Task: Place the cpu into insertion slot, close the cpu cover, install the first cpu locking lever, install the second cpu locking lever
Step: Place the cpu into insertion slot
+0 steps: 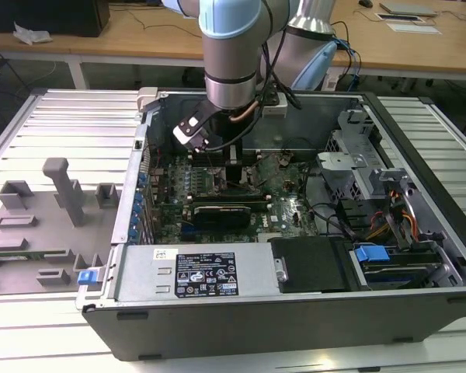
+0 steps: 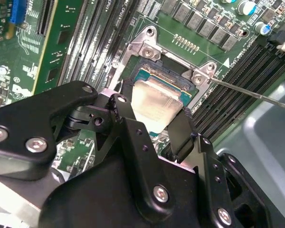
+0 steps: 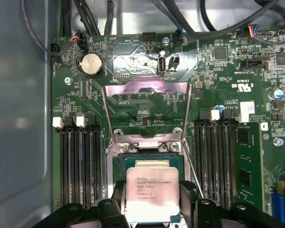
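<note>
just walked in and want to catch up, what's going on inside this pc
A robot arm is reaching down into an open computer case. Its claw grips a small silver chip by two opposite edges, right at the square socket on the green board. Whether the chip is fully seated can't be told. The metal cover frame stands flipped open, not yet closed over the socket.

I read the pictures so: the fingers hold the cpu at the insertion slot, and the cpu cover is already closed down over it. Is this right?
Not quite. The first wrist view shows the cpu cover open, swung back away from the insertion slot, not closed. The rest holds: in the second wrist view the fingers hold the cpu at the slot.
</note>
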You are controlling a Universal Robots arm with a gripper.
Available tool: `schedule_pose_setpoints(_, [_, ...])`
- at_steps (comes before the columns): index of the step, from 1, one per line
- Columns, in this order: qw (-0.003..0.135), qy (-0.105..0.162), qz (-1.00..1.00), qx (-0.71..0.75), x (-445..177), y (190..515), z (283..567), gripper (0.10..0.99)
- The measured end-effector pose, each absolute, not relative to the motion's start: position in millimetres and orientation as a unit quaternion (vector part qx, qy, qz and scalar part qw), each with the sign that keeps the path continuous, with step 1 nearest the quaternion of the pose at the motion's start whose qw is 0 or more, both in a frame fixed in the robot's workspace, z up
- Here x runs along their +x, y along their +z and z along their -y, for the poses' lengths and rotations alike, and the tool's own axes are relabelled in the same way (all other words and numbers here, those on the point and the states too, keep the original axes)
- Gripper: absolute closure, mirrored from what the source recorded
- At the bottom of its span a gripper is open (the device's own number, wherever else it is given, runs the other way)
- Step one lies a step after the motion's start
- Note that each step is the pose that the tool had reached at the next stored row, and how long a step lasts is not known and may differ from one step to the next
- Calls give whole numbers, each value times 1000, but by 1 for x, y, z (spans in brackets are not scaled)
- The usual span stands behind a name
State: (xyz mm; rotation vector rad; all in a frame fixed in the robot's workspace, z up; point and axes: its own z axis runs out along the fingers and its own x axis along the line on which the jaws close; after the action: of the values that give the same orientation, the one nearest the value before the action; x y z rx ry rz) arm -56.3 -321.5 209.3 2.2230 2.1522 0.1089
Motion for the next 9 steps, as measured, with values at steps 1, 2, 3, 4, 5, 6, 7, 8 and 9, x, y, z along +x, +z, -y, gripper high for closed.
schedule_pose_setpoints(1, [23, 35, -695, 718, -56, 209, 321, 545])
schedule_pose_setpoints(2, [23, 35, -695, 718, -56, 208, 321, 545])
schedule_pose_setpoints(3, [23, 35, -695, 718, -56, 208, 321, 545])
schedule_pose_setpoints(4, [23, 35, -695, 718, -56, 207, 321, 545])
schedule_pose_setpoints(5, [23, 35, -695, 718, -56, 206, 321, 545])
schedule_pose_setpoints(6, [23, 35, -695, 718, -56, 205, 321, 545])
schedule_pose_setpoints(7, [23, 35, -695, 718, -56, 205, 321, 545])
schedule_pose_setpoints(8, [23, 35, -695, 718, -56, 204, 321, 545])
schedule_pose_setpoints(9, [23, 35, -695, 718, -56, 204, 321, 545])
